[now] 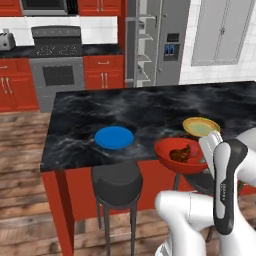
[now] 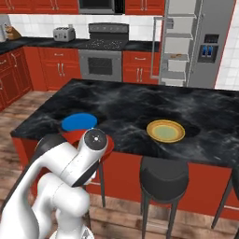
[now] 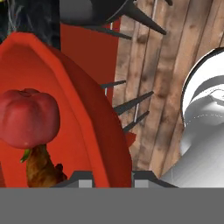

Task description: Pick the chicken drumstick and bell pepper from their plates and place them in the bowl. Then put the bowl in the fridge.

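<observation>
- gripper [image 3: 113,177] pinched onto the rim of the bowl [image 3: 94,118]; fingers on either side of the wall, narrow gap between them
- bowl is held up off the island counter [image 1: 150,107], in front of its near edge, partly hidden by the arm
- bell pepper [image 3: 28,118] and chicken drumstick [image 3: 41,168] both inside the bowl, pepper resting over the drumstick
- blue plate [image 1: 114,137] left of the bowl, yellow plate [image 1: 201,126] just behind it
- black stool [image 1: 117,185] below the counter edge
- fridge [image 1: 157,42] at the back, door open, shelves visible
</observation>
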Robot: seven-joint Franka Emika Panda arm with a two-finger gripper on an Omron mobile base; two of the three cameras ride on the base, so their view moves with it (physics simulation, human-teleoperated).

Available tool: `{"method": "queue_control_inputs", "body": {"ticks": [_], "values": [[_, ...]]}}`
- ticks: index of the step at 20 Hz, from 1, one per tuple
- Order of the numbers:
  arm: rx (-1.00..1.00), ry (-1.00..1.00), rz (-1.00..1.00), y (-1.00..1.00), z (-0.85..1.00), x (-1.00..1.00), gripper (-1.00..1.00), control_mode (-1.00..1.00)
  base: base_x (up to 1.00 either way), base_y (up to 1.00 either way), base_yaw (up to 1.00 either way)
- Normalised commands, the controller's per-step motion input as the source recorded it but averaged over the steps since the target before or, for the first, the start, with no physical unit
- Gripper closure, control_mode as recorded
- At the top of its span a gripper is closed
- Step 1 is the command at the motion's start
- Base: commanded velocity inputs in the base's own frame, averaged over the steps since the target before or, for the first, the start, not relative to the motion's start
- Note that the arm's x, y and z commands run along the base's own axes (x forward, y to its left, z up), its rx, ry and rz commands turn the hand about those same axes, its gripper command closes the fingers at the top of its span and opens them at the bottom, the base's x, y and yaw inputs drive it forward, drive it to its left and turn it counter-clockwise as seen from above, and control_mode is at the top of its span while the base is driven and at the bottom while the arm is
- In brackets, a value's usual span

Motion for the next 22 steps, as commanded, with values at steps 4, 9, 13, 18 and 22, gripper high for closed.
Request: {"method": "queue_control_inputs", "body": {"ticks": [4, 9, 13, 18, 22], "values": [[0.00, 0.00, 0.00, 0.00, 0.00, 0.00, 1.00, 1.00, 0.04, 0.94, 0.06], [0.00, 0.00, 0.00, 0.00, 0.00, 0.00, 1.00, 1.00, 0.25, 0.94, 0.00], [0.00, 0.00, 0.00, 0.00, 0.00, 0.00, 1.00, 1.00, 0.34, 0.94, 0.00], [0.00, 0.00, 0.00, 0.00, 0.00, 0.00, 1.00, 1.00, 0.36, 0.93, 0.00], [0.00, 0.00, 0.00, 0.00, 0.00, 0.00, 1.00, 1.00, 0.44, 0.87, 0.00]]}}
